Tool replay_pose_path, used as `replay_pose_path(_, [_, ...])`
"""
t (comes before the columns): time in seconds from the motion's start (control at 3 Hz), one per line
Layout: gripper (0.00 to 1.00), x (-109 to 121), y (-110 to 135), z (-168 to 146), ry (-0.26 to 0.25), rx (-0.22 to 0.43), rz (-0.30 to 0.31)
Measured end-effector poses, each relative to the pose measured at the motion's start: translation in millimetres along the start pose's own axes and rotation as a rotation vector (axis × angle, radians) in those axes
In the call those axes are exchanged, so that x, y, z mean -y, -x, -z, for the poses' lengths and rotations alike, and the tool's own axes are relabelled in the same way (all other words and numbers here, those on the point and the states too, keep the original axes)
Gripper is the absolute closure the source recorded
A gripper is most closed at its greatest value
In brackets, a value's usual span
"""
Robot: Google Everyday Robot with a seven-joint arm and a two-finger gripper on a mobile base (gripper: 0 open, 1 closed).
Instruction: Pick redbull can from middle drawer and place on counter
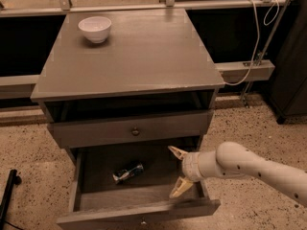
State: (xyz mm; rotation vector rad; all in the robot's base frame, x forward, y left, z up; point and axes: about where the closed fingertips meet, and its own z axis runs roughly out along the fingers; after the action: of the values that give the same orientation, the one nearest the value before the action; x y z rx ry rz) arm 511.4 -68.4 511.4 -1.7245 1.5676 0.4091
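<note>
Gripper [171, 172] inside the open drawer [139, 213], right half, above the floor; its two tan fingers [176, 151] spread wide, nothing between them. White arm [249, 166] comes in from the right over the drawer's right wall. Can [128, 173] lies on its side on the dark floor, left of the gripper and apart from it, set diagonally, shiny end toward the left front. Risks, as judged: a lying can rolls, so a finger that meets it off centre may push it toward the left wall or the back instead of closing on it. The finger gap does not look lined up with the can's slanted body, so a grip may catch an end and slip. The arm has little room under the upper drawer [96, 134] with its knob [135, 132], and a steep lift may knock that front or the right wall. Counter [144, 56] is bare but for a white bowl [95, 28] at the back left. Blue and silver show on the can; no lettering or brand can be read anywhere.
</note>
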Motion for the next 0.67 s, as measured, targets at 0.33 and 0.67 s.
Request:
replay_pose_path(0.33, [0.0,10.0,25.9,-60.7,0.068,0.124,0.082])
replay_pose_path(0.67, [0.0,18.8,35.5,-105.9,0.056,0.179,0.115])
